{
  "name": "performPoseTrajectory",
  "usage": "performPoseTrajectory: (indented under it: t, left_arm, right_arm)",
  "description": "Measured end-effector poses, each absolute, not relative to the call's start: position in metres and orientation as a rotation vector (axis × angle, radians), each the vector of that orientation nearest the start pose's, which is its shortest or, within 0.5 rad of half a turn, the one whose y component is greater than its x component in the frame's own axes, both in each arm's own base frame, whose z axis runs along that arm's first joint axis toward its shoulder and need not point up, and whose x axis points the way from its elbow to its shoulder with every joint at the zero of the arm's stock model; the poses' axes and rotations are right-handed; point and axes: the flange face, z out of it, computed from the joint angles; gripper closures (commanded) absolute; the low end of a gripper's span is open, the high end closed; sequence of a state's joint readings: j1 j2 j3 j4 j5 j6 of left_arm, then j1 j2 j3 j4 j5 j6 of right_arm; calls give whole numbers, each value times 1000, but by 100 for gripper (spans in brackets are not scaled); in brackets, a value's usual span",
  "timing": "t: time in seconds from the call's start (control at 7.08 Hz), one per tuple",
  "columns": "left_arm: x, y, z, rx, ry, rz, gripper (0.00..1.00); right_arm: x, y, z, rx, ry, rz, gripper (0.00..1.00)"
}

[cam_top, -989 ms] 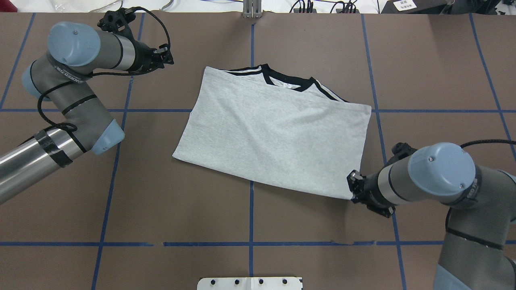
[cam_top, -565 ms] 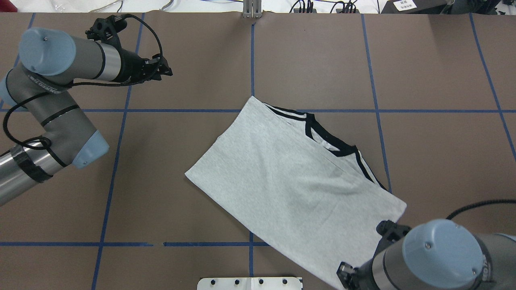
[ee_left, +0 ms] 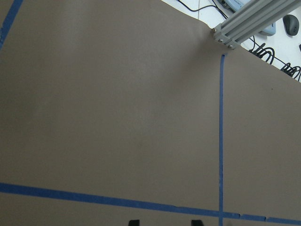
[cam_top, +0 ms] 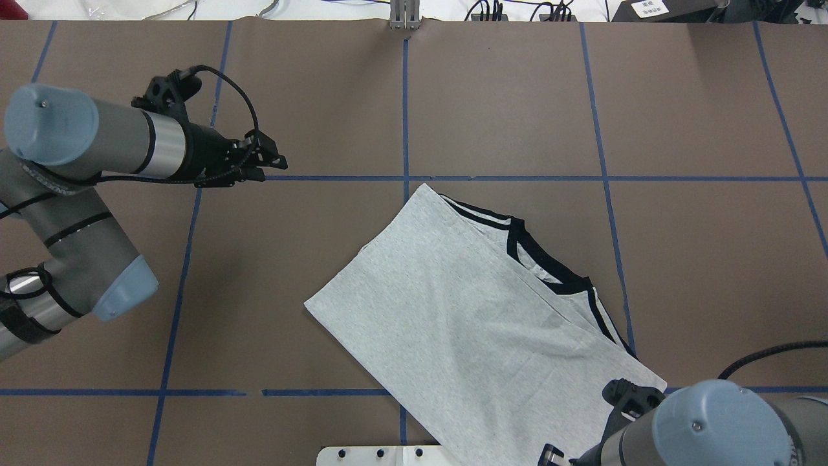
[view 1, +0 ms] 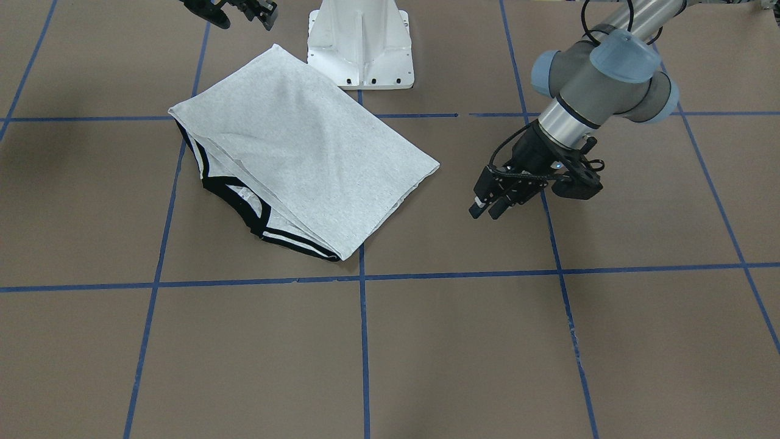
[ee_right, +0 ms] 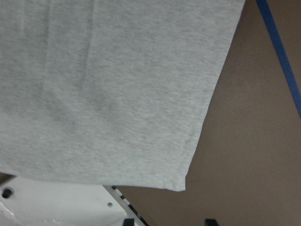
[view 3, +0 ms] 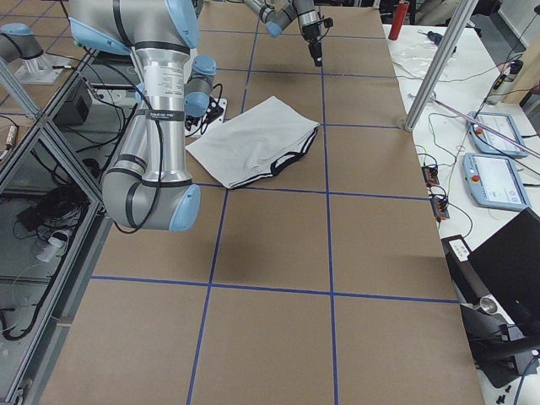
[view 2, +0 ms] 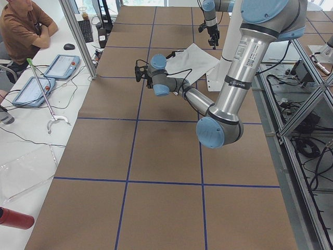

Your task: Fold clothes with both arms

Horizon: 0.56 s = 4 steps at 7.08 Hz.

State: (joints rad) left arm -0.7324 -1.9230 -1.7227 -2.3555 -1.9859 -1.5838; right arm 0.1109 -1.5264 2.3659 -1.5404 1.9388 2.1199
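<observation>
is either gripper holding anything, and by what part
Nothing is held. The left gripper hangs open over bare table; the right gripper is open just off a corner of the T-shirt.

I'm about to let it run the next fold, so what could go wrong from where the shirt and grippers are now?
The T-shirt lies skewed with its near edge over the white base plate. The right gripper, open above that edge, might strike the plate on a regrasp. The left gripper is open and well away from the cloth, so it may need a long reach. The folded layers by the black collar look staggered and could slip apart if dragged.
</observation>
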Motion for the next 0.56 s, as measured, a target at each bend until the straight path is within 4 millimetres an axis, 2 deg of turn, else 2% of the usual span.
performPoseTrajectory:
  t: [0.14,0.42,0.56]
  left_arm:
    - [405,-440,296,40,1333,-362,2]
    - [440,-382,289,-74,1325,-332,4]
    - [460,-358,287,-79,1313,-323,1]
  right_arm:
    - [-395,-183,283,-492,-788,540,0]
    - [-372,-295,281,-370,-858,733,0]
    - [-359,-350,281,-260,-886,777,0]
